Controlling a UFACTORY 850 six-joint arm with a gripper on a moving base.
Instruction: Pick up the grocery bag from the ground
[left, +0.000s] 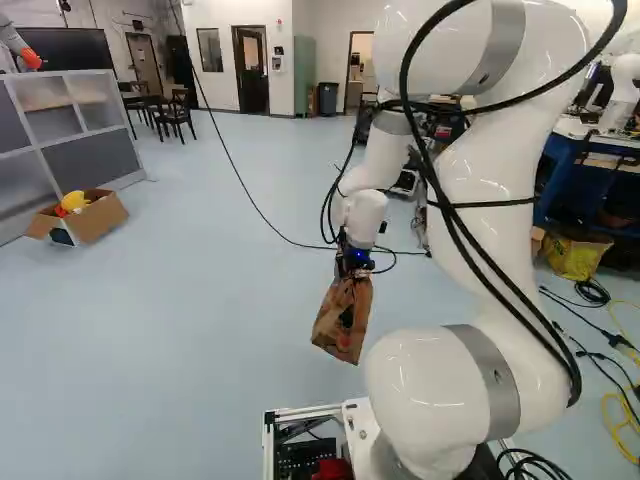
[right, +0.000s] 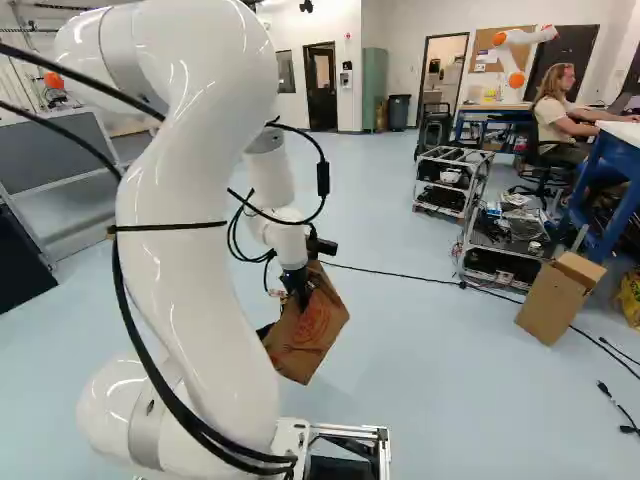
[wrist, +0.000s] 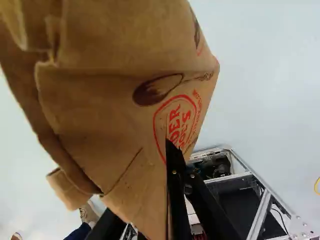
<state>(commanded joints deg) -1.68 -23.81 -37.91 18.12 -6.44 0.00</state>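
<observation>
Your gripper (right: 299, 288) pinches the grocery bag (right: 308, 330) aloft ahead of the base frame (left: 303, 412), lift apparently done, only steadying left.

Both base views look ahead and slightly down from behind the arm (left: 490, 190), the left from seven o'clock, the right from five; they share the paper bag (right: 310, 330) and far door (right: 318, 110). The wrist view, very near the paper bag, looks downward, apparently back toward the base frame (wrist: 261, 211).
</observation>
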